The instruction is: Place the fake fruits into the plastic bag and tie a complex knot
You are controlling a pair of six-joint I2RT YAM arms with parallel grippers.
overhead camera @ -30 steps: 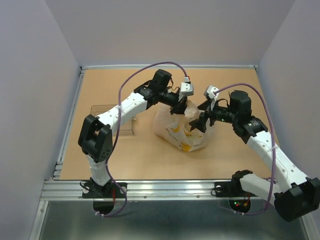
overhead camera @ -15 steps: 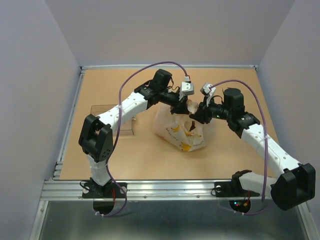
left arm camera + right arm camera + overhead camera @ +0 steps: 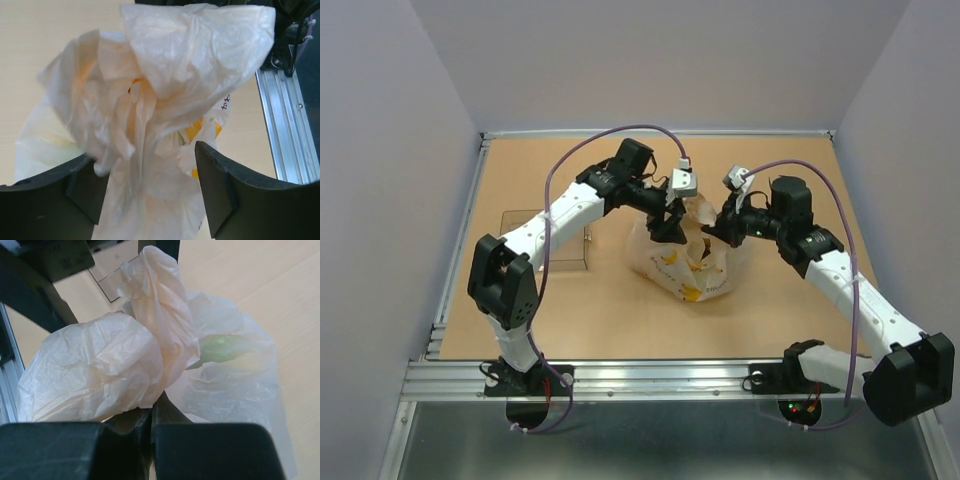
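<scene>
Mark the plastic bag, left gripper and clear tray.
plastic bag (image 3: 690,270), top view, printed front side.
left gripper (image 3: 145,154), left wrist view, between fingertips.
clear tray (image 3: 572,252), top view, near right corner.

Tan tabletop (image 3: 620,320) with the plastic bag (image 3: 685,272) at its middle, a clear tray (image 3: 572,252) nearby

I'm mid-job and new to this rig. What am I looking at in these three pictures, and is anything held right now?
Two robot arms are bolted to the near table edge. The wide picture comes from above and behind them; the other two come from a camera on each wrist. On the table lie a printed plastic bag and, to its left, a clear tray. The right end effector is shut, pinching the bag's gathered top. The left end effector is open, its fingers either side of that plastic, not clamping it.
</scene>
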